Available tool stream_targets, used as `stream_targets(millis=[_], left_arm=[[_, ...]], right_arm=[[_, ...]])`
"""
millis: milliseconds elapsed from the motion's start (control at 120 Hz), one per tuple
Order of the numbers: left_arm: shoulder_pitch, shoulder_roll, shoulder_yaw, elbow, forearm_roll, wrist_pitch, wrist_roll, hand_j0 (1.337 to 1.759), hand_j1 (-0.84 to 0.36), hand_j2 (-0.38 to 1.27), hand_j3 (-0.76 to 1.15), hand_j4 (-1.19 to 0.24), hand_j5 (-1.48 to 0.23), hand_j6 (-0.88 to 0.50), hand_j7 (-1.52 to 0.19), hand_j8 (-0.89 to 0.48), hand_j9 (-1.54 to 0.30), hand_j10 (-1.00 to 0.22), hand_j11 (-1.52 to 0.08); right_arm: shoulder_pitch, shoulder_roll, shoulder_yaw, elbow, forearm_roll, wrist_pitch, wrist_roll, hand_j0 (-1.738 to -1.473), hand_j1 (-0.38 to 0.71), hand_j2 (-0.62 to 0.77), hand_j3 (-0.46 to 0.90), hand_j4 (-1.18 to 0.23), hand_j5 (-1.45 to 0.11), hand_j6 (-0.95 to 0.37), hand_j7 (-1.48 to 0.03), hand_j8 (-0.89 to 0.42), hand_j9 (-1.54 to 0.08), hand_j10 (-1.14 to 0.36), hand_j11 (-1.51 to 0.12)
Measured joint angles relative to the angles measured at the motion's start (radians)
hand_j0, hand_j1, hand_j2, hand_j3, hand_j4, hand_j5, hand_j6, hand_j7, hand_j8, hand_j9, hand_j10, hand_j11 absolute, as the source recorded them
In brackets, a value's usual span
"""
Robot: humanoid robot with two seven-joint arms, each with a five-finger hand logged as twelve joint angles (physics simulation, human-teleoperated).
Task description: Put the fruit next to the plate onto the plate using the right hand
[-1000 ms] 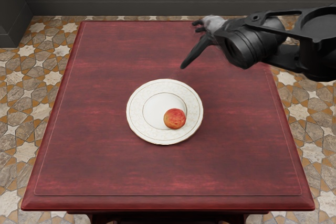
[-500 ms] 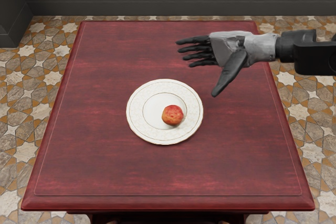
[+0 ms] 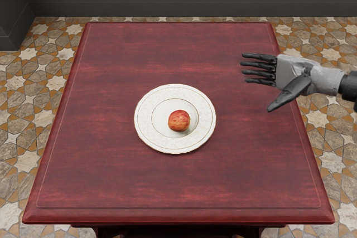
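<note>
A red-orange fruit (image 3: 179,120) lies in the middle of the white plate (image 3: 146,132), which sits at the centre of the dark red table. My right hand (image 3: 266,79) hovers over the table's right edge, well to the right of the plate and apart from the fruit. Its black fingers (image 3: 256,66) are spread straight toward the left and the thumb points down; it holds nothing. The left arm does not show.
The red wooden table (image 3: 111,182) has a raised rim all around. Beyond it lies a patterned tile floor (image 3: 22,82), with a dark wall at the back.
My right hand has drawn back to the right and lower, from above the table's far middle to its right edge. The fruit has rolled slightly left toward the plate's centre.
</note>
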Motion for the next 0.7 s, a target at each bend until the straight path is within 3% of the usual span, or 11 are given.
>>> stream_targets(millis=[233, 283, 450, 700], left_arm=[[0.000, 0.000, 0.000, 0.000, 0.000, 0.000, 0.000, 1.658, 0.06, 0.05, 0.00, -0.25, -0.32, -0.25, -0.32, -0.25, -0.32, -0.25, -0.32], [0.000, 0.000, 0.000, 0.000, 0.000, 0.000, 0.000, 1.658, 0.06, 0.05, 0.00, -0.25, -0.32, -0.25, -0.32, -0.25, -0.32, -0.25, -0.32], [0.000, 0.000, 0.000, 0.000, 0.000, 0.000, 0.000, 1.658, 0.06, 0.05, 0.00, -0.25, -0.32, -0.25, -0.32, -0.25, -0.32, -0.25, -0.32], [0.002, 0.000, 0.000, 0.001, 0.000, 0.000, 0.000, 1.658, 0.06, 0.05, 0.00, -0.25, -0.32, -0.25, -0.32, -0.25, -0.32, -0.25, -0.32]], right_arm=[[-0.065, -0.070, 0.032, -0.118, -0.004, 0.000, -0.016, -1.658, -0.29, -0.01, 0.00, -0.05, -0.07, -0.05, -0.07, -0.05, -0.07, -0.05, -0.07], [-0.065, -0.065, 0.044, -0.125, -0.004, 0.000, -0.021, -1.658, -0.29, -0.01, 0.00, -0.05, -0.07, -0.05, -0.07, -0.05, -0.07, -0.05, -0.07], [-0.074, -0.052, 0.097, -0.129, 0.006, 0.001, -0.096, -1.658, -0.29, -0.01, 0.00, -0.05, -0.07, -0.05, -0.07, -0.05, -0.07, -0.05, -0.07], [-0.075, -0.024, 0.116, -0.130, 0.009, 0.001, -0.117, -1.658, -0.29, -0.01, 0.00, -0.05, -0.07, -0.05, -0.07, -0.05, -0.07, -0.05, -0.07]])
